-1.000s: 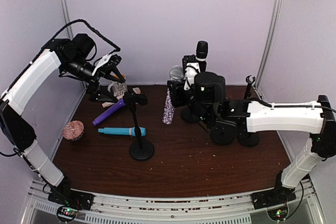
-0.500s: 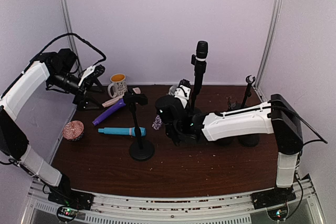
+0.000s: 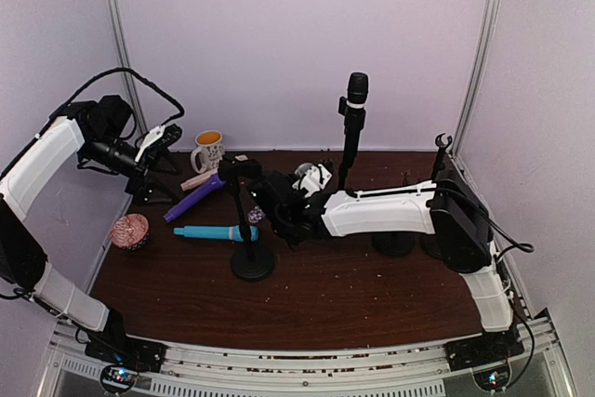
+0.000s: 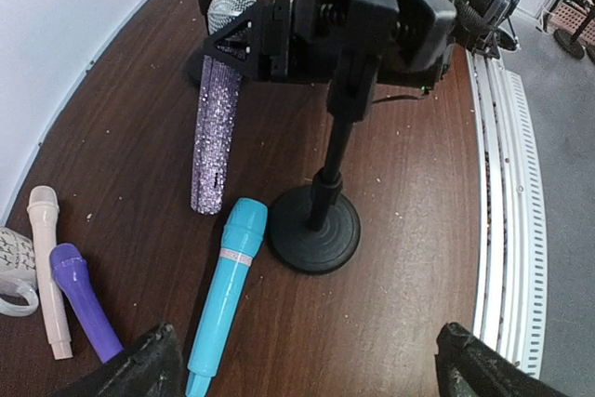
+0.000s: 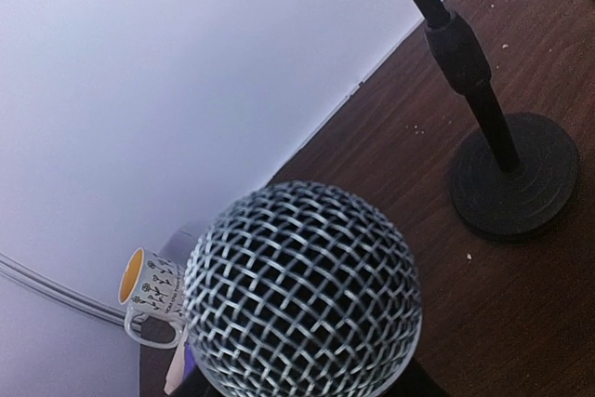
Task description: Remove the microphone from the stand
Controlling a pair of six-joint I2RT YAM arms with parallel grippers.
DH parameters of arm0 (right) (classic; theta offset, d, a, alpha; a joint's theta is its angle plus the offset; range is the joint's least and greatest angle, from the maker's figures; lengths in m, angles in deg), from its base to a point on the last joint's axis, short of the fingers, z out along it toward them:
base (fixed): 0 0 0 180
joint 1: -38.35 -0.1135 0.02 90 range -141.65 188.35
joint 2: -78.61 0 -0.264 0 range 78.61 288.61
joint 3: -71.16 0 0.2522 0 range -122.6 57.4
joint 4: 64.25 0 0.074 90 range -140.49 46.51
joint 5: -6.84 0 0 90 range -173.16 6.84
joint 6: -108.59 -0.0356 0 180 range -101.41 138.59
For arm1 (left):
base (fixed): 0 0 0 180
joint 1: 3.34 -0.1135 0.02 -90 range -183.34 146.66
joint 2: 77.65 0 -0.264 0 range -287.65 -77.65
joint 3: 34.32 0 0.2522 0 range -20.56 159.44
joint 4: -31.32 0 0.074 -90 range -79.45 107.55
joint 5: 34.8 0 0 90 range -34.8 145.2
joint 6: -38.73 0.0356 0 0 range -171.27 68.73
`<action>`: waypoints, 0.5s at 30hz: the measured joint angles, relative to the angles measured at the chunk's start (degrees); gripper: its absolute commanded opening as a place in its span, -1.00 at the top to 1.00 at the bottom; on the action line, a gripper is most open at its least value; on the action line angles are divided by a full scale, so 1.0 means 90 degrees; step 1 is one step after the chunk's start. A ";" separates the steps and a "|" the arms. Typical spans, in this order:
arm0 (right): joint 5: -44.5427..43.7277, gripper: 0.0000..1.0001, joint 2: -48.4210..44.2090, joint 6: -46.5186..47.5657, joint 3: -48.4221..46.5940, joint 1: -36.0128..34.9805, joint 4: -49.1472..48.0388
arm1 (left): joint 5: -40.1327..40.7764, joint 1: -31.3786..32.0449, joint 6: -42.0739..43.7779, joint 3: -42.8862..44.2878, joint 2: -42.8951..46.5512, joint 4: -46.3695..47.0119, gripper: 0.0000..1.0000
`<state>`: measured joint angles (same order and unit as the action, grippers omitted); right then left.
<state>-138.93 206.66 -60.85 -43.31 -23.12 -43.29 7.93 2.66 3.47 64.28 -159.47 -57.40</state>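
Observation:
A black microphone [image 3: 357, 90] stands upright in a tall stand at the back. My right gripper [image 3: 270, 204] reaches far left and is shut on a purple glitter microphone [image 4: 212, 137] with a silver mesh head [image 5: 302, 295]. It holds the microphone slanted, tail near the table, just behind the front stand [image 3: 249, 262], whose clip is empty. The right gripper also shows in the left wrist view [image 4: 246, 39]. My left gripper [image 4: 311, 374] is open and empty, high at the left [image 3: 153, 141]. The right fingers are hidden under the mesh head.
A cyan microphone [image 3: 216, 232] lies by the front stand's base. A purple microphone [image 3: 193, 199] and a pale pink one [image 3: 197, 180] lie at the back left near a mug [image 3: 209, 149]. A pink cupcake-like object [image 3: 129, 231] sits left. A third stand [image 3: 442, 146] is at the right.
My right arm has moved down and toward the front with the glitter microphone, from the back centre to beside the front stand. My left arm has drawn back to the left.

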 measured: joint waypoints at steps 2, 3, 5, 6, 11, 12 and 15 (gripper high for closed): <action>0.0085 0.74 0.0070 -0.0260 -0.0034 0.0010 0.0136 | 0.0000 -0.0022 0.0002 -0.0015 0.0017 0.0000 -0.95; 0.0151 0.71 0.0100 -0.0415 -0.0032 0.0015 0.0197 | 0.0000 -0.0032 0.0002 -0.0024 0.0032 0.0000 -0.95; 0.0287 0.63 0.0121 -0.0668 0.0066 0.0029 0.0136 | 0.0000 -0.0051 0.0007 -0.0034 0.0051 0.0005 -0.96; 0.0350 0.60 0.0119 -0.0777 0.0170 0.0039 0.0032 | 0.0000 -0.0068 0.0015 -0.0051 0.0068 0.0005 -0.96; 0.0833 0.26 0.0112 -0.1353 0.0947 0.0165 -0.1127 | -0.0005 -0.0090 0.0029 -0.0114 0.0085 0.0007 -0.95; 0.0957 0.21 0.0109 -0.1389 0.1086 0.0192 -0.1362 | -0.0007 -0.0090 0.0032 -0.0117 0.0085 0.0007 -0.96; 0.1484 0.02 0.0109 -0.1372 0.1486 0.0333 -0.2152 | -0.0010 -0.0090 0.0032 -0.0117 0.0085 0.0007 -0.95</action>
<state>-125.58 207.65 -73.20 -29.93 -20.12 -62.65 7.85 1.86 3.76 63.23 -158.70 -57.34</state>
